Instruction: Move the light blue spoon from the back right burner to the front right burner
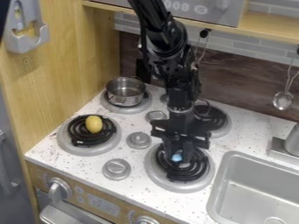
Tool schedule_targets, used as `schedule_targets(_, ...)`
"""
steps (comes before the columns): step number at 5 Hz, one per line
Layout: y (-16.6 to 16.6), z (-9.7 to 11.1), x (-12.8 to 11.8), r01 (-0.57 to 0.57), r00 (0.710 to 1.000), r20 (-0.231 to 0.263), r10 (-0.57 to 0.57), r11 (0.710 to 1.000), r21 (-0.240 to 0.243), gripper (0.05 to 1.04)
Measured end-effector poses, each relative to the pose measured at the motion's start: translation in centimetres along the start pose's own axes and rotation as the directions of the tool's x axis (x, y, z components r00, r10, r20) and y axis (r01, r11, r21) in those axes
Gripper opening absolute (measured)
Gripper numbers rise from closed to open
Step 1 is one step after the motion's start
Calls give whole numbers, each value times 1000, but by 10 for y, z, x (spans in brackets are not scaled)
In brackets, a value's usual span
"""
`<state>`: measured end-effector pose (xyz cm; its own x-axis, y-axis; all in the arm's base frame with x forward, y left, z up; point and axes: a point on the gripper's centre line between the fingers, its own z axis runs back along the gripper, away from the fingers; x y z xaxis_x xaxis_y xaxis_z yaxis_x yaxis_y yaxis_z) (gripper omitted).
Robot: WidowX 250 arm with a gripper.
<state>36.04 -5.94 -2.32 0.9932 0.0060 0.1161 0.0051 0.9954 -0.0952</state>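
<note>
The gripper (179,161) is being held low at the front burner (189,187) near the sink (234,154), by a blue thing (177,157); whether this is being gripped cannot be told. Seemingly a grasp or release is being made, its hold needing checking before lifting

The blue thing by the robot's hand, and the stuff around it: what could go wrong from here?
The hand is right down at the coil, so dipping lower might knock against it. The blue thing is small, and I can't tell whether it is gripped; it could slip onto the uneven coil. The yellow thing is rounded and seems loose on another burner, so a bump might roll it off.
</note>
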Motion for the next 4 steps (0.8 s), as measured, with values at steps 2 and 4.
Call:
schedule_targets(2, 4, -13, -9, -40, 995, -89, 39, 999, -1, 677)
schedule_targets(4, 11, 10, -2, 13, 1000, -1, -13, 997, 76, 1012)
